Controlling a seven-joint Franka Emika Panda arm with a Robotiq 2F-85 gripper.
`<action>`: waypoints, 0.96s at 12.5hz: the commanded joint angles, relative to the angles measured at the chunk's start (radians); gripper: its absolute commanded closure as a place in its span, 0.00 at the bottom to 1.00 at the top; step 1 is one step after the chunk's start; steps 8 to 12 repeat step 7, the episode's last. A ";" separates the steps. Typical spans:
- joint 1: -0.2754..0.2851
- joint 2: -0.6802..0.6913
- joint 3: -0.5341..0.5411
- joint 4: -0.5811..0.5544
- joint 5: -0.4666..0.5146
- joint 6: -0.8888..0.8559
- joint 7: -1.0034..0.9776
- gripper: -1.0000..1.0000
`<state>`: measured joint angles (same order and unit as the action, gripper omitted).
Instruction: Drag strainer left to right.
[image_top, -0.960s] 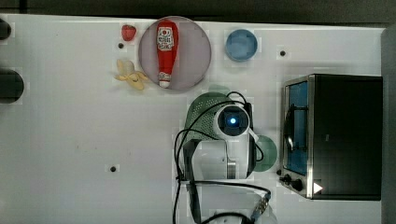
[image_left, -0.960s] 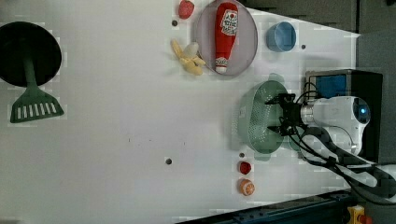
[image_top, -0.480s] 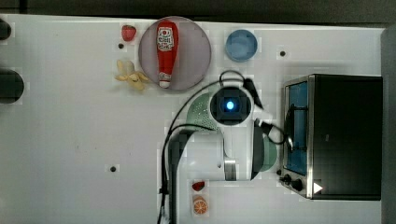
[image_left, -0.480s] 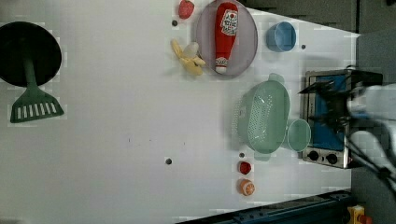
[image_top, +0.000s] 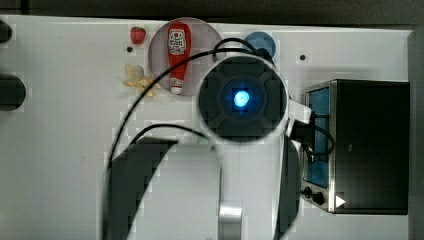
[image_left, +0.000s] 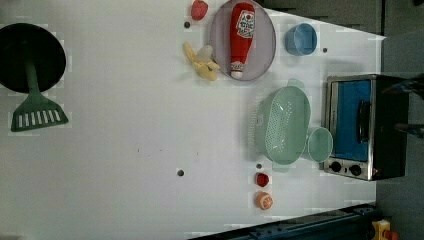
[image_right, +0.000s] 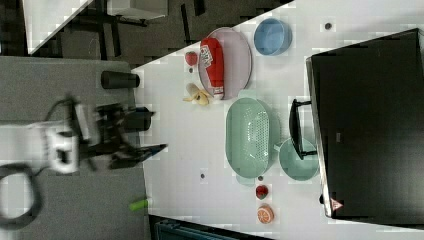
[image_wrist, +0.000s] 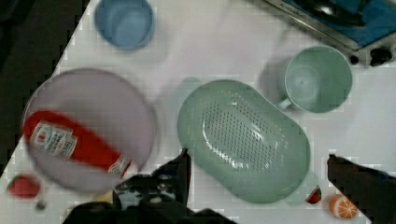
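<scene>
In the wrist view, the gripper hangs high above the tabletop, its two fingers spread wide with nothing between them. Going left to right in that view: a ketchup bottle lies on a purplish plate beyond one finger; the mint-green strainer sits directly under the gripper, untouched; a mint-green cup stands just beside the strainer. In the left view, the strainer rests between plate and toaster oven.
</scene>
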<state>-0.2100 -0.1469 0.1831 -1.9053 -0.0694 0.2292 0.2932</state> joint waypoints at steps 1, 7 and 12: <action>-0.023 0.007 -0.015 0.076 0.047 -0.115 -0.195 0.00; -0.023 -0.018 -0.021 0.094 0.048 -0.166 -0.208 0.00; -0.023 -0.018 -0.021 0.094 0.048 -0.166 -0.208 0.00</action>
